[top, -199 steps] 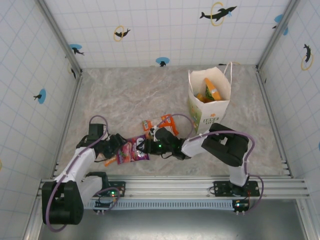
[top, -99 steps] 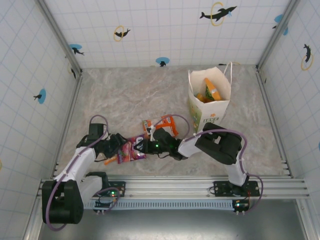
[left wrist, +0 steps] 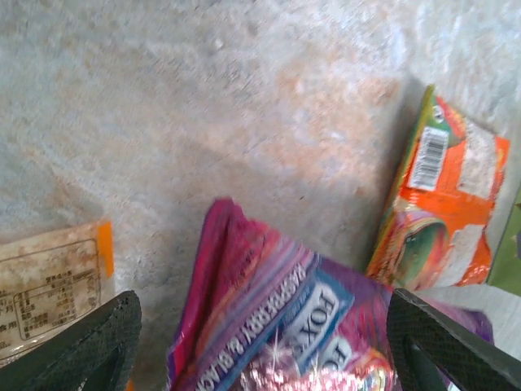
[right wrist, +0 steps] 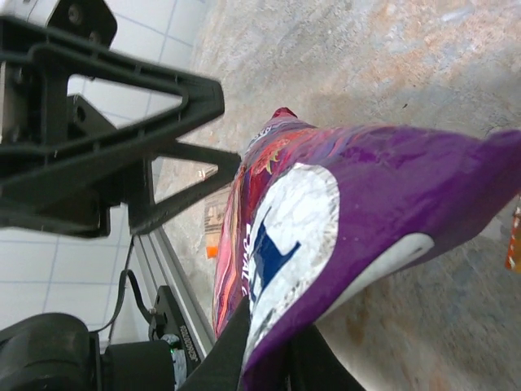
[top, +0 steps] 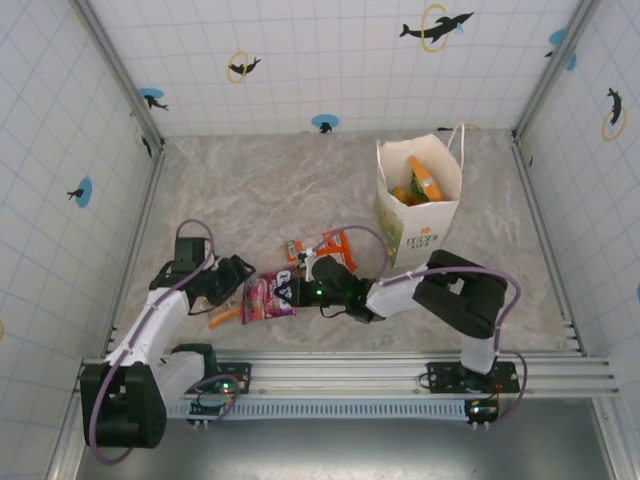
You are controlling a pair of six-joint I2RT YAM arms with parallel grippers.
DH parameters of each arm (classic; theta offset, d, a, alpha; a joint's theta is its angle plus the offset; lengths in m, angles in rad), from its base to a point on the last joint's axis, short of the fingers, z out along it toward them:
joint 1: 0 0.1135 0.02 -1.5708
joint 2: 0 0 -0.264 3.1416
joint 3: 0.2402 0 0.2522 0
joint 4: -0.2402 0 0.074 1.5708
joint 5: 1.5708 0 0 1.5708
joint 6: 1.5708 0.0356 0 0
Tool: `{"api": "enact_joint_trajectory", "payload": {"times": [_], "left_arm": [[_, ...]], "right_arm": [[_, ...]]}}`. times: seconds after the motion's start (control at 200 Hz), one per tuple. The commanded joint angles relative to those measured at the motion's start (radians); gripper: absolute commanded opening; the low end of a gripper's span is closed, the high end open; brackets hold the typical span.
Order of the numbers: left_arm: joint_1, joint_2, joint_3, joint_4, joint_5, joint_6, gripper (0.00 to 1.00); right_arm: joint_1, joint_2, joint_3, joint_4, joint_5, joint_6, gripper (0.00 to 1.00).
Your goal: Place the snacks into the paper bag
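Top external view, lower left: the left gripper [top: 238, 274] has fingers apart, just beside the purple packet [top: 267, 298]. At lower centre the right gripper [top: 292, 291] is clamped on this packet. Just above it lie orange packets [top: 337, 245]. At upper right stands the bag [top: 418, 228], upright, with snacks [top: 424, 178] inside.
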Motion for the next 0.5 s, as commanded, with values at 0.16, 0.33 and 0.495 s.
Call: {"api": "enact_joint_trajectory", "payload": {"times": [0.16, 0.33, 0.495], "left_arm": [[-0.014, -0.006, 0.101, -0.025, -0.028, 0.043, 0.86], [-0.054, -0.011, 0.115, 0.055, -0.029, 0.006, 0.86], [-0.139, 0.024, 0.142, 0.15, -0.049, -0.005, 0.86]], "right_arm": [[0.007, -0.262, -0.066, -0.139, 0.142, -0.132, 0.12], [-0.004, -0.443, -0.05, -0.291, 0.238, -0.26, 0.12], [-0.048, -0.569, 0.014, -0.403, 0.28, -0.414, 0.11]]}}
